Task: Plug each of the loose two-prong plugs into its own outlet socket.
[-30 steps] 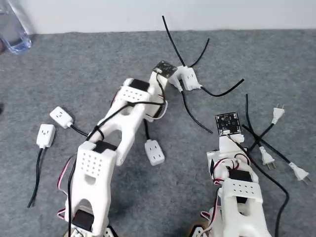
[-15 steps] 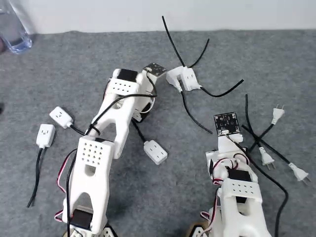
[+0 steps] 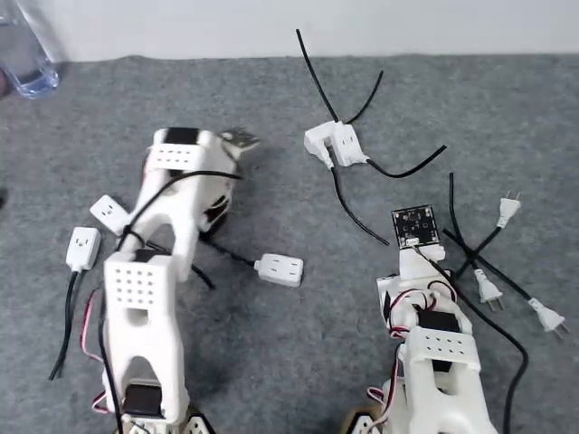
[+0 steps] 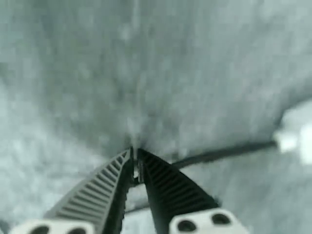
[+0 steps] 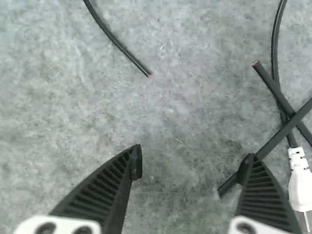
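Observation:
My left gripper (image 4: 135, 153) is shut on a thin black cord (image 4: 214, 155) that runs to a white outlet socket (image 4: 297, 136). In the high view that socket (image 3: 279, 269) lies mid-table, its cord leading under the left arm (image 3: 172, 199). Two more sockets (image 3: 110, 213) (image 3: 83, 248) lie at the left. A socket with a plug in it (image 3: 336, 145) sits at the back. My right gripper (image 5: 192, 161) is open over bare carpet, a white plug (image 5: 300, 178) beside one finger. Three loose white plugs (image 3: 509, 210) (image 3: 488, 289) (image 3: 549, 318) lie at the right.
Black cord ends cross beside the right arm (image 3: 470, 244) and trail from the plugged socket (image 3: 348, 208). A clear bottle (image 3: 23, 54) stands at the back left corner. Grey carpet (image 3: 507, 108) covers the table.
The left arm has swung left, away from the plugged socket, pulling the cord with it. The mid-table socket has turned and shifted slightly. The right arm has not moved.

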`<action>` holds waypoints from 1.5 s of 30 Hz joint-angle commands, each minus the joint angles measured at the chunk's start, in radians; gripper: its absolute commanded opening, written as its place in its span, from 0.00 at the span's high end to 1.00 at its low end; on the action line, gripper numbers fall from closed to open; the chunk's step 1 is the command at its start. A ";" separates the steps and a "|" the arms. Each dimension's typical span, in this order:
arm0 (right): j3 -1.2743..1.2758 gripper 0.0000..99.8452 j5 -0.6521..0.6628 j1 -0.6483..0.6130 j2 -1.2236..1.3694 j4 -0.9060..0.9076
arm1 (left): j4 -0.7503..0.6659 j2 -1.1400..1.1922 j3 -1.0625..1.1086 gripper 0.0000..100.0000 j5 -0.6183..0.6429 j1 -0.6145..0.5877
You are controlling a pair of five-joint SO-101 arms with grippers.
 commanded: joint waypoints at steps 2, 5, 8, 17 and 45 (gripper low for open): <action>-0.038 0.69 -0.008 -0.008 -0.019 -0.018 | 0.043 -0.160 0.194 0.99 -0.098 -0.071; -0.038 0.69 -0.008 -0.008 -0.019 -0.018 | 0.043 -0.244 0.234 0.99 -0.106 -0.060; -0.037 0.69 -0.008 -0.008 -0.019 -0.018 | 0.041 -0.339 0.234 0.99 -0.106 -0.032; -0.037 0.69 -0.008 -0.008 -0.019 -0.019 | -0.190 -0.586 0.209 0.99 -0.106 0.087; -0.063 0.69 -0.293 -0.030 -0.021 -0.070 | -0.017 -1.511 0.061 0.98 0.554 -0.012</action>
